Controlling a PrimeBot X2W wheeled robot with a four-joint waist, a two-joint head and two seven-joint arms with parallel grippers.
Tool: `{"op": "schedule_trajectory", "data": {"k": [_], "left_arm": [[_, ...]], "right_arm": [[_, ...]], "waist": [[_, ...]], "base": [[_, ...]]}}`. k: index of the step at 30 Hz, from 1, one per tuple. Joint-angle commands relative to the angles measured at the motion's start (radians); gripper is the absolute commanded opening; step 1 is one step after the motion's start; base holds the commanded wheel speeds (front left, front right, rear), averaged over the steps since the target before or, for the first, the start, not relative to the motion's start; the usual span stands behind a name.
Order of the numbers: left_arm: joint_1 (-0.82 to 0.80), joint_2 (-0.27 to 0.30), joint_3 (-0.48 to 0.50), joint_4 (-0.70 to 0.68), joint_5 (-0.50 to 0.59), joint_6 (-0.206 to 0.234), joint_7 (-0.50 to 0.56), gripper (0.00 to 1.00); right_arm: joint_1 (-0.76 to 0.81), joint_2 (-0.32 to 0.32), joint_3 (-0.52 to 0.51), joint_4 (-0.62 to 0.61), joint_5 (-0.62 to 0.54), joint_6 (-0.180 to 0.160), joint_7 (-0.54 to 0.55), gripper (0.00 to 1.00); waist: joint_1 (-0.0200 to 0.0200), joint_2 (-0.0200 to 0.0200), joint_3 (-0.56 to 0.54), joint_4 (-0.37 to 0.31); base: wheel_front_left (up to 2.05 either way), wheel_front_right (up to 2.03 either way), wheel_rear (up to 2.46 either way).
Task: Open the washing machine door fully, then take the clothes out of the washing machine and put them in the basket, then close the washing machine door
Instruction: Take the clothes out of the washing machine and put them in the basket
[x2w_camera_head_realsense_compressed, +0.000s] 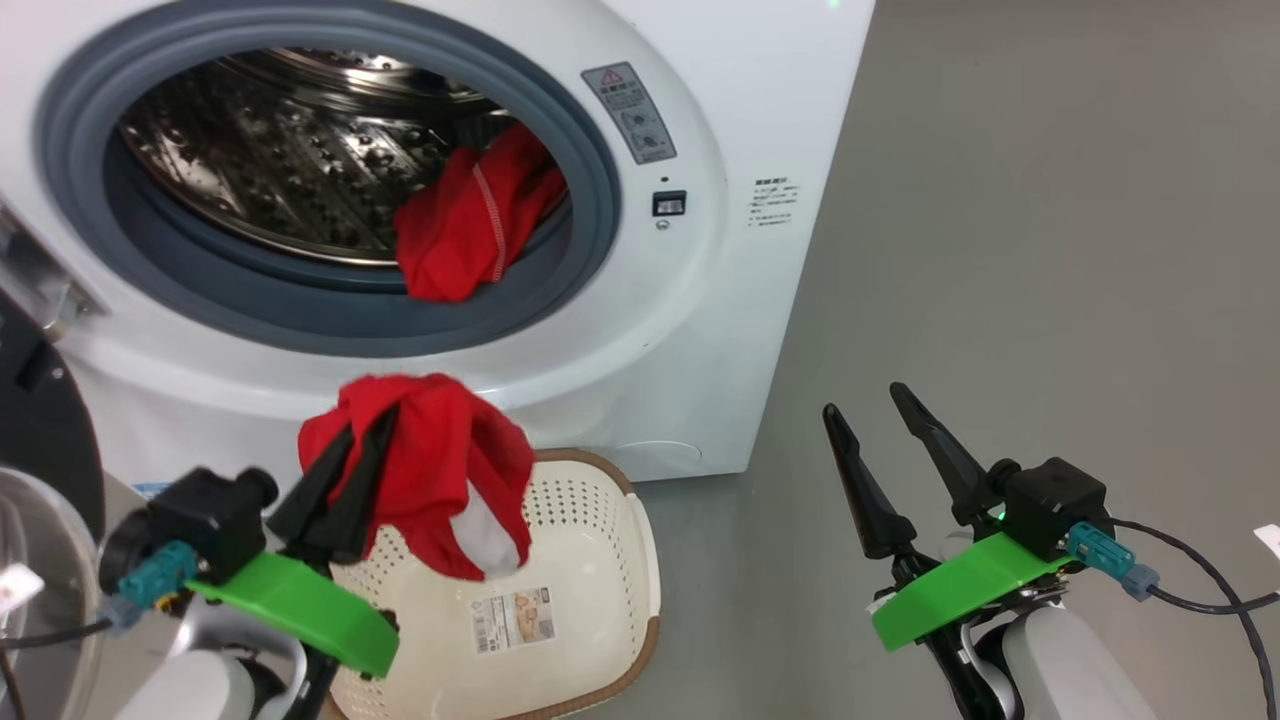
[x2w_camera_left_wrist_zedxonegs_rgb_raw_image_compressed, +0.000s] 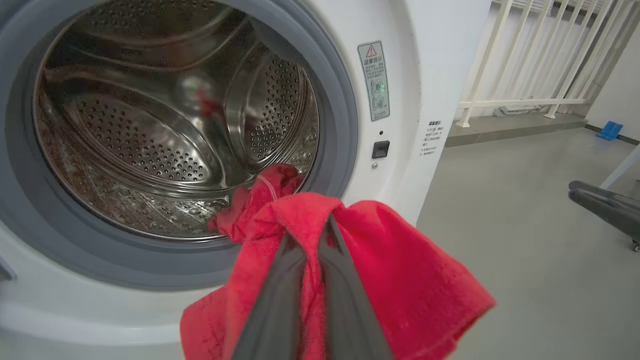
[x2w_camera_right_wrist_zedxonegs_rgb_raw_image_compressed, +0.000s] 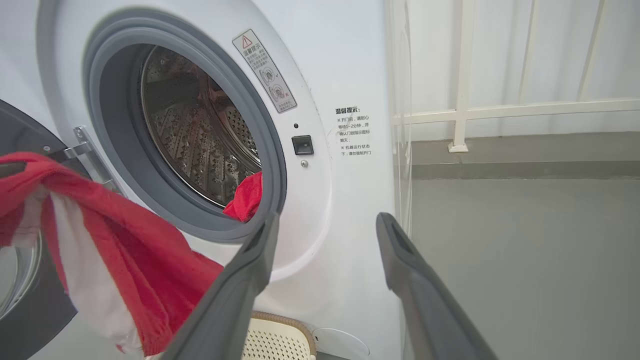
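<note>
Bright, even light; glare gleams inside the washing machine (x2w_camera_left_wrist_zedxonegs_rgb_raw_image_compressed: 165, 130).

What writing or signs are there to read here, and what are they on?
"温馨提示:" heads the printed notice on the washing machine front; the smaller lines below are unclear.
A red warning triangle tops the grey label; its words are blurred.
The sticker on the basket bottom: too small to read.

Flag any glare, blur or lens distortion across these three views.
Head view: even light, sharp, bright glints on the drum. Left wrist view: wide-angle lens bows the washing machine; left fingers and held red garment slightly soft up close. Right wrist view: right fingers soft near the lens, warning label crisp.
</note>
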Motion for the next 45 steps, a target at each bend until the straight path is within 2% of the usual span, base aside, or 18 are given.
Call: {"op": "schedule_trajectory", "data": {"k": [1, 4, 11, 23, 27, 32, 45], "left_arm": [[-0.012, 0.02, 0.036, 0.009, -0.008, -0.014, -0.022, 0.0], [-0.015, 0.016, 0.035, 0.066, -0.016, -0.032, -0.042, 0.0], [-0.053, -0.019, 0.037, 0.299, -0.033, -0.098, -0.136, 0.0], [-0.134, -0.085, 0.031, 0.693, -0.051, -0.194, -0.201, 0.0], [-0.165, -0.101, 0.026, 0.782, -0.054, -0.207, -0.206, 0.0], [-0.204, -0.11, 0.021, 0.83, -0.042, -0.212, -0.207, 0.0], [-0.267, -0.094, -0.048, 0.956, -0.085, -0.212, -0.207, 0.0]], "right_arm": [[-0.009, 0.005, 0.026, -0.029, 0.003, 0.002, -0.005, 1.0], [-0.011, 0.007, 0.025, -0.033, 0.0, 0.002, -0.005, 1.0], [-0.018, 0.014, 0.02, -0.049, -0.015, 0.002, -0.005, 1.0], [-0.032, 0.024, 0.024, -0.071, -0.032, 0.002, -0.005, 1.0], [-0.035, 0.026, 0.026, -0.079, -0.035, 0.002, -0.005, 1.0], [-0.04, 0.027, 0.032, -0.095, -0.033, 0.002, -0.005, 1.0], [-0.045, 0.027, 0.047, -0.134, -0.005, 0.002, -0.005, 1.0]], "waist": [[0.0, 0.0, 0.014, -0.014], [0.0, 0.0, 0.025, -0.025], [0.0, 0.0, 0.073, -0.07], [0.0, 0.0, 0.132, -0.138], [0.0, 0.0, 0.157, -0.159], [0.0, 0.0, 0.199, -0.183], [0.0, 0.0, 0.282, -0.237]], "base": [[0.0, 0.0, 0.0], [0.0, 0.0, 0.0], [0.0, 0.0, 0.0], [0.0, 0.0, 0.0], [0.0, 0.0, 0.0], [0.0, 0.0, 0.0], [0.0, 0.0, 0.0]]}}
